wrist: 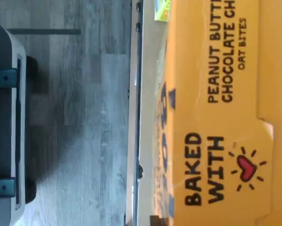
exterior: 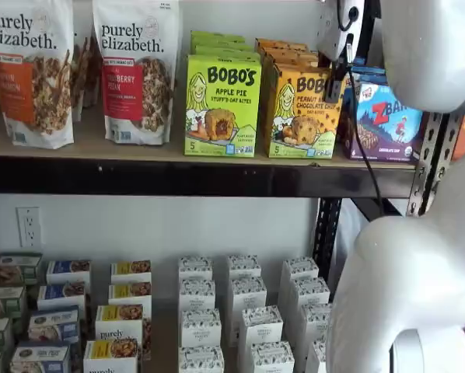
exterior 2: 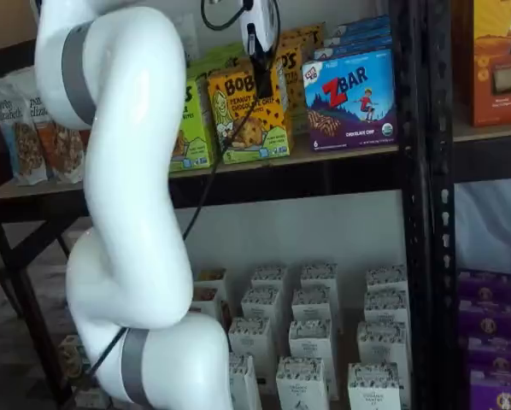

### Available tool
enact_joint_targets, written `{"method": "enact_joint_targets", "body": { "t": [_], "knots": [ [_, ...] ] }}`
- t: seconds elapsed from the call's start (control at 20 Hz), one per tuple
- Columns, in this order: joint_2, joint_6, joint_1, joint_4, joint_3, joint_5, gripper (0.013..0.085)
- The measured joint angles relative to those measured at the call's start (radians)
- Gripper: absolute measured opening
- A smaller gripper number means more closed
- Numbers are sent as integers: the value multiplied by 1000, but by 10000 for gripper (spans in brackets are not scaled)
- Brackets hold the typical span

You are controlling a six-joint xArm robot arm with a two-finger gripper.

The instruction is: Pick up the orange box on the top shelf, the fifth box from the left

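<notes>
The orange box [exterior: 301, 110] is seen standing upright at the front of the top shelf [exterior: 178, 177], between a green box [exterior: 222, 105] and a blue ZBar box [exterior: 385, 118]. More cartons of each kind are lined up behind these, so only the front one of each row can be reached from the aisle. The gripper [exterior 2: 261, 75] is brought down over the orange box's upper front edge, and it is judged to be clenched on that box, though the fingers themselves are poorly shown. In the wrist view the box's top panel [wrist: 226, 117] fills much of the picture, which fits a close grasp from above. The box is not yet lifted; its base is seen resting on the shelf. Granola bags [exterior: 135, 70] are kept further along, well apart.
</notes>
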Motion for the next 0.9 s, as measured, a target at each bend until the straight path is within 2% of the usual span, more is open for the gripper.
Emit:
{"method": "enact_joint_targets", "body": {
  "t": [0.45,0.6,0.9],
  "knots": [
    [-56,3,5,-11,27,17,170],
    [-93,5,12,-35,56,11,170],
    [-158,3,14,-53,79,79,170]
  ]
}}
